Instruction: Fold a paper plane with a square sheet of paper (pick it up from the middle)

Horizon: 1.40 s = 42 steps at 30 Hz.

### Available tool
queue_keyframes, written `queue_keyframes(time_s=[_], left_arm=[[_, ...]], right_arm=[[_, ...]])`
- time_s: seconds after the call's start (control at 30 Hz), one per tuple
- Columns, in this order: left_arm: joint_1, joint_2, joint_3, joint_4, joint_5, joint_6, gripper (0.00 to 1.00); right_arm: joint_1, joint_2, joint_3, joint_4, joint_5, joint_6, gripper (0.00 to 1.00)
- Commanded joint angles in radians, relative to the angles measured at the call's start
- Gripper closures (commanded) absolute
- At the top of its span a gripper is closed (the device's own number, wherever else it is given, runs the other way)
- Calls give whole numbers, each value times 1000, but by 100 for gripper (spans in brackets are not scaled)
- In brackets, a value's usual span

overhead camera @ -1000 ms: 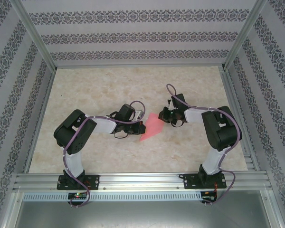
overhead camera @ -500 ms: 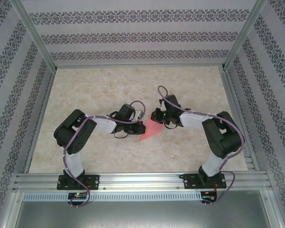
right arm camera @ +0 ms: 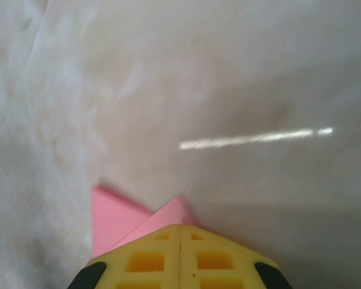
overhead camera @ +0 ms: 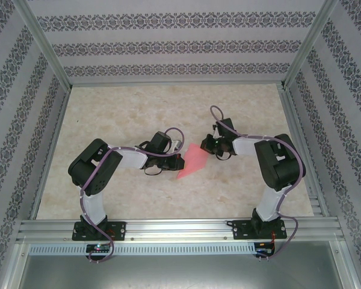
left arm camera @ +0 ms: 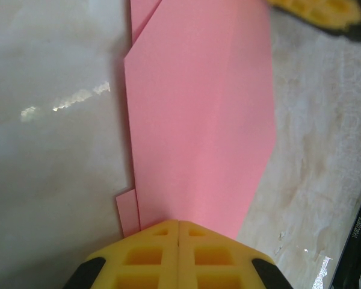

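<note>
Folding step in progress, I judge: creased pink sheet of paper lying mid-table. Left gripper and right gripper pressing opposite ends, fingers clenched, grasping nothing. Next move is calling for firm creasing while pinning the sheet.

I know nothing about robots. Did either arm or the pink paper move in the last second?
The right pincer swung left over the pink paper, then drew back to the right, ending where it started, shut throughout. The left pincer stayed put, shut, at the paper's left edge. The paper itself has not visibly shifted.
</note>
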<state>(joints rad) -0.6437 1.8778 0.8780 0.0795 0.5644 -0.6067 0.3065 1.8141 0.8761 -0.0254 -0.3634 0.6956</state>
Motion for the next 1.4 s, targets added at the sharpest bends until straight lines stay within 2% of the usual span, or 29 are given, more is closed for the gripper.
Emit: queue_keyframes(time_s=[0.0, 0.13, 0.27, 0.53, 0.8, 1.03, 1.27, 1.37], left_arm=[[-2, 79, -58, -202, -58, 26, 100], [-2, 78, -52, -203, -58, 26, 100], [-2, 76, -54, -196, -57, 23, 100], [-2, 68, -50, -187, -57, 18, 100], [-2, 53, -42, -187, -51, 20, 100], [-2, -13, 10, -213, -25, 30, 100], [-2, -166, 33, -155, -32, -14, 87], [-3, -170, 27, -127, -30, -27, 86]], right_arm=[[-24, -36, 28, -20, 130, 39, 97], [42, -148, 26, -33, 165, 56, 97], [121, -229, -49, 0, 152, 107, 97], [221, -163, -127, 108, 14, 166, 97], [231, -61, -112, 116, -42, 165, 97], [221, -33, -128, 3, 39, 136, 97], [210, -19, -143, -10, 54, 127, 98], [210, -12, -143, -10, 55, 128, 98]])
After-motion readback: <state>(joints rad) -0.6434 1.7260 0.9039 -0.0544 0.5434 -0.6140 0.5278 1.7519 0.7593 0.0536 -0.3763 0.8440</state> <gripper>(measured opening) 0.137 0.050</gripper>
